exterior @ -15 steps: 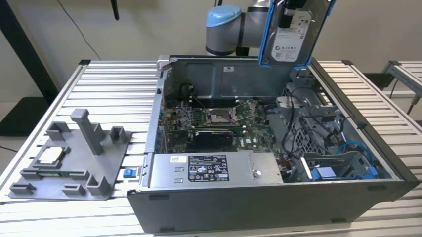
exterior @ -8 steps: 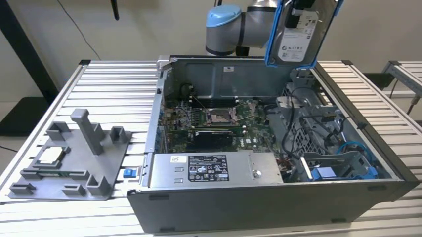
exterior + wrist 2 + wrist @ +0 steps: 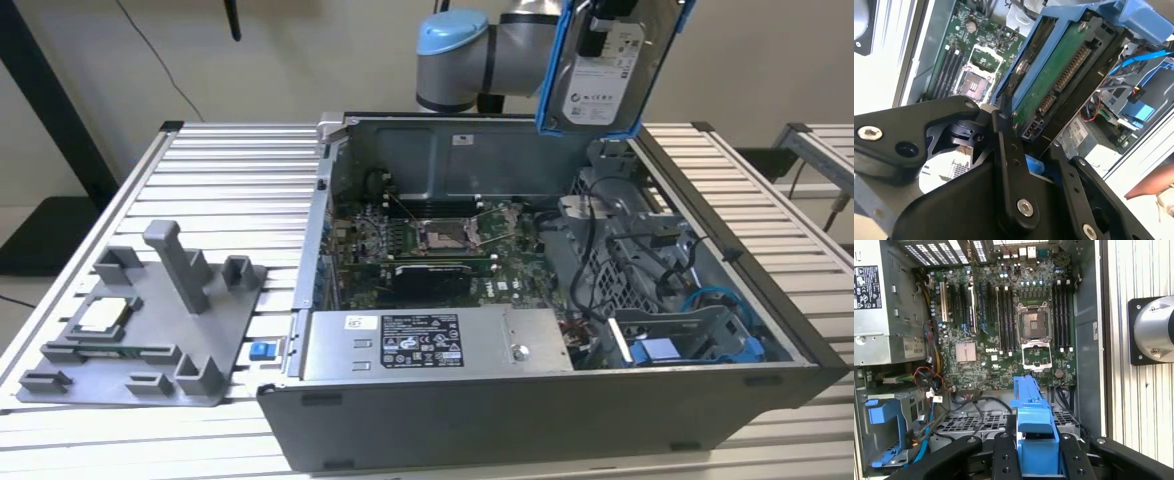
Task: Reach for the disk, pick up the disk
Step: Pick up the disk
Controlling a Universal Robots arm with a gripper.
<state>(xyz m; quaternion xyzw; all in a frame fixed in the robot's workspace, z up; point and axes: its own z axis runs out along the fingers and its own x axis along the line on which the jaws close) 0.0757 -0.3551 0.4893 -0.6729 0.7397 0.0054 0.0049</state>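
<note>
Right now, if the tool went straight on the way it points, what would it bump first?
The tool is shut on the disk, so the disk leads. Straight ahead it would probably meet the black cables over the perforated metal cage inside the computer case, though depth is unclear.

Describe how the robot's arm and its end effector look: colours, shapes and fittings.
The arm is built from rounded silver-grey tubular joints, one closed by a light blue cap. The end effector is matte black, with flat link plates that have rounded edges and slim bar-like fingers dotted with small holes. The plates are pinned with silver screw heads.
</note>
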